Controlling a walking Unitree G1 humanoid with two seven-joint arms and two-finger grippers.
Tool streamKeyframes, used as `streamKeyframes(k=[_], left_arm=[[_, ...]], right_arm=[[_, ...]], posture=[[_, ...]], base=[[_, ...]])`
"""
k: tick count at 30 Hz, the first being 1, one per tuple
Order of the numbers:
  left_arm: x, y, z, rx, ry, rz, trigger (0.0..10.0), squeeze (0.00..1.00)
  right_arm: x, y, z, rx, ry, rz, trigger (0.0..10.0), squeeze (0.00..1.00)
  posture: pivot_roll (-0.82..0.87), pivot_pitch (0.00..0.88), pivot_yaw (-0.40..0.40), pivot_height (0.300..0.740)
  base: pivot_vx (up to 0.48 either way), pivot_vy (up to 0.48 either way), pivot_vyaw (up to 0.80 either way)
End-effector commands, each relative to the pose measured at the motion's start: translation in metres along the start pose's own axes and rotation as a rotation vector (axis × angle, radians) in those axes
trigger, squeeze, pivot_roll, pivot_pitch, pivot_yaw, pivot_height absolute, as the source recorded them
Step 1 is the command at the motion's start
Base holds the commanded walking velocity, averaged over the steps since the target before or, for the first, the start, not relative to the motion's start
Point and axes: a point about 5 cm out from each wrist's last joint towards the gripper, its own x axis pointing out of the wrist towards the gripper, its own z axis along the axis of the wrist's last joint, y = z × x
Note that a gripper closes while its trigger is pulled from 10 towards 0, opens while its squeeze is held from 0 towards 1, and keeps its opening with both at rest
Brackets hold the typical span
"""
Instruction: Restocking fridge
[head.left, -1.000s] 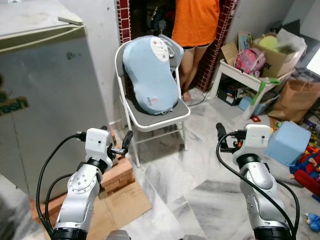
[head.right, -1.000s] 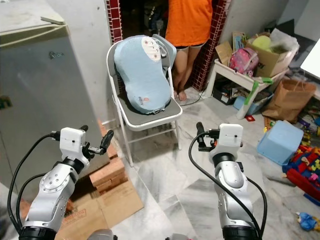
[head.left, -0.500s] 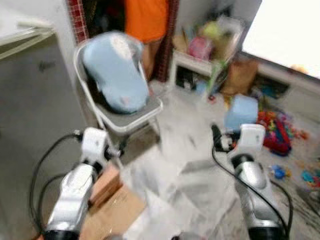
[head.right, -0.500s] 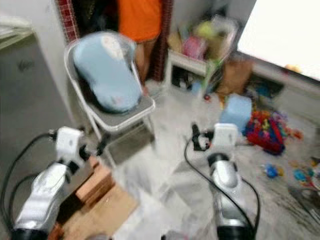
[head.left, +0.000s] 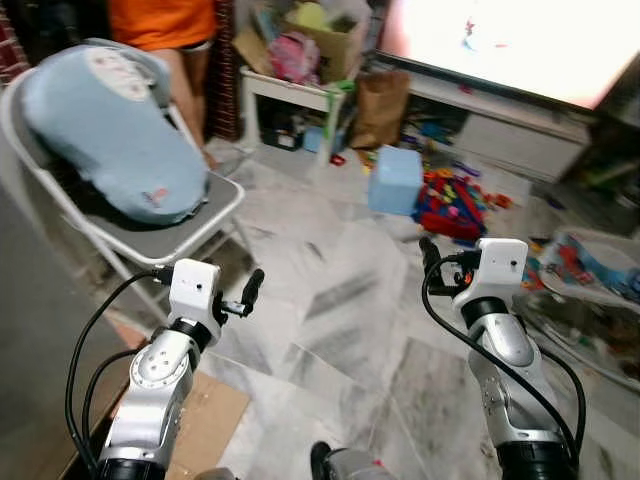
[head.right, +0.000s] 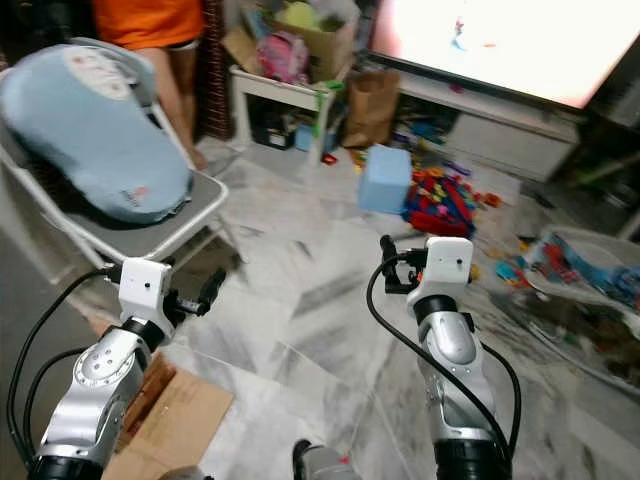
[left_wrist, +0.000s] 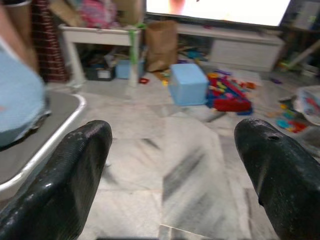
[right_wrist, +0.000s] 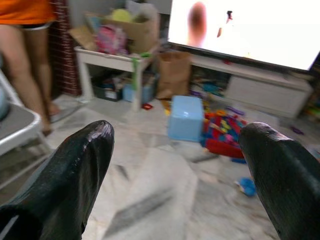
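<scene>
- Left gripper (head.left: 252, 290) raised in front of the robot, fingers spread wide, nothing between them.
- Right gripper (head.left: 430, 262) raised at about the same height, also spread and empty.
- Both hang over bare marble floor (head.left: 330, 320), touching nothing.
- Fridge: can't make one out for certain; only a grey blur at the far-left edge.
- Left: white folding chair (head.left: 190, 235) with a pale blue cushion (head.left: 110, 135) lying on the seat.
- Person in an orange top (head.left: 160, 20) stands just behind the chair, bare legs visible.
- Far centre: light blue box (head.left: 394, 180) on the floor, a heap of coloured toy blocks (head.left: 455, 195) just to its right.
- Far: white low table (head.left: 295, 95), brown paper bag (head.left: 383, 105) beside it, bright TV screen (head.left: 510, 40) above.
- Flat cardboard (head.left: 205, 425) on the floor near left.
</scene>
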Motion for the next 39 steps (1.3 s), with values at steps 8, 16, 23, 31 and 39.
streamKeyframes(k=[8, 16, 23, 31, 39], left_arm=[[-0.0006, -0.0027, 0.0015, -0.007, 0.005, -0.016, 10.0, 0.00], [-0.0001, -0.0039, 0.0013, -0.008, 0.008, -0.021, 10.0, 0.00], [0.0004, -0.0050, 0.0007, -0.008, 0.011, -0.027, 10.0, 0.00], [0.0012, -0.0053, 0.0005, -0.011, 0.012, -0.028, 10.0, 0.00], [0.0020, -0.0053, 0.0003, -0.018, 0.017, -0.026, 10.0, 0.00]], right_arm=[[-0.0017, -0.0047, -0.0023, 0.007, 0.022, -0.014, 10.0, 0.00], [-0.0007, -0.0048, -0.0014, 0.010, 0.021, -0.016, 10.0, 0.00], [0.0007, -0.0053, -0.0003, 0.009, 0.020, -0.014, 10.0, 0.00], [0.0011, -0.0054, -0.0001, 0.007, 0.021, -0.013, 10.0, 0.00], [0.0008, -0.0062, -0.0002, 0.008, 0.022, -0.015, 10.0, 0.00]], posture=[[0.08, 0.000, -0.072, 0.740], [0.08, 0.000, -0.072, 0.740], [0.08, 0.000, -0.074, 0.740], [0.08, 0.000, -0.074, 0.740], [0.08, 0.000, -0.073, 0.740]], base=[[-0.060, 0.000, -0.80], [0.000, 0.000, -0.80], [0.000, 0.000, -0.80], [0.000, 0.000, -0.80], [-0.156, 0.000, -0.61]])
